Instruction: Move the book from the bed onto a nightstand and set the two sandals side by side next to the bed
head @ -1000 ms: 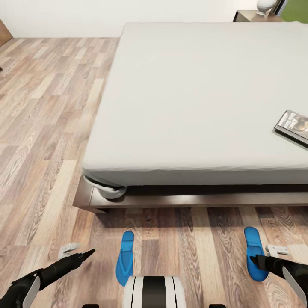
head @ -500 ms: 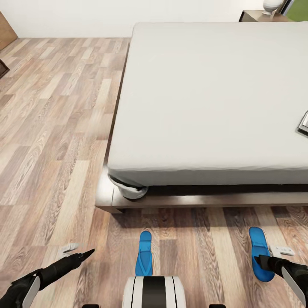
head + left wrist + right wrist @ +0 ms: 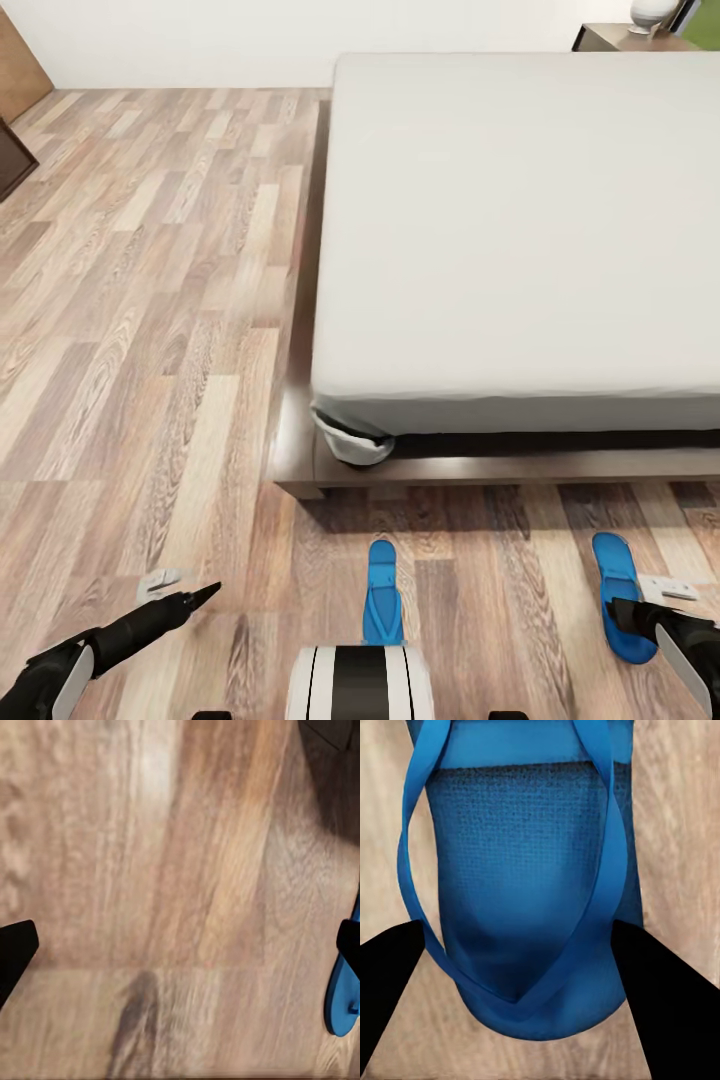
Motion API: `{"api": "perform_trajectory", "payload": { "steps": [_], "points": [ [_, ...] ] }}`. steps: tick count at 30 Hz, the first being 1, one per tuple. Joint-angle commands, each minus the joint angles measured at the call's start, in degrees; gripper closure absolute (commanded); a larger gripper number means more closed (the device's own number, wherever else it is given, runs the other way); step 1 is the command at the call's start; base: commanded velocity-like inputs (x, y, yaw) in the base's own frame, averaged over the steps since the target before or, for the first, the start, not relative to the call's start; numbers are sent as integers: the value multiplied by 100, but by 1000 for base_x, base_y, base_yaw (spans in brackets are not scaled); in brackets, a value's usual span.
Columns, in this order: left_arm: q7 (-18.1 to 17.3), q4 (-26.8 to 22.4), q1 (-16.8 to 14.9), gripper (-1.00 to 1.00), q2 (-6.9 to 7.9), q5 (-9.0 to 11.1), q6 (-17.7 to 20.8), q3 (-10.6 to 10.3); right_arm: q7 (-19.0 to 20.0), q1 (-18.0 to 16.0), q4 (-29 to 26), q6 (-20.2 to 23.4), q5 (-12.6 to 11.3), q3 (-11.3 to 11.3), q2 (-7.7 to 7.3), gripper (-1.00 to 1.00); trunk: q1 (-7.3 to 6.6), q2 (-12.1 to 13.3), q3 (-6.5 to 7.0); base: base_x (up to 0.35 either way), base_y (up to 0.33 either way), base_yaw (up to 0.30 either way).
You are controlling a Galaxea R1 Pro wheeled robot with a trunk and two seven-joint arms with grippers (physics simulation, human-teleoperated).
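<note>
Two bright-blue sandals are at the foot of the bed (image 3: 520, 230), well apart from each other. One sandal (image 3: 382, 592) lies just ahead of the robot's trunk; the other sandal (image 3: 622, 608) is held in the right pincer (image 3: 622, 612). The right wrist view shows its blue straps meeting in a V between two spread black fingers (image 3: 390, 982), holding the sandal. The left pincer (image 3: 200, 594) hangs above bare floor, fingers spread wide. One mattress, light grey, sits on a dark-brown frame.
</note>
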Motion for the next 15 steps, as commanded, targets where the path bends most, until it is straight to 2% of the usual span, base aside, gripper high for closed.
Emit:
{"api": "perform_trajectory", "payload": {
  "steps": [1, 15],
  "points": [
    [-15, 5, -3, -100, -1, 42, 55, 6, -2, 2, -14, 35, -35, -12, -1, 100, -1, -1, -3, 0, 285, 0],
    [-21, 5, -3, -100, -1, 42, 55, 6, -2, 2, -14, 35, -31, -14, -1, 100, -1, -1, -3, 0, 285, 0]
  ]
}}
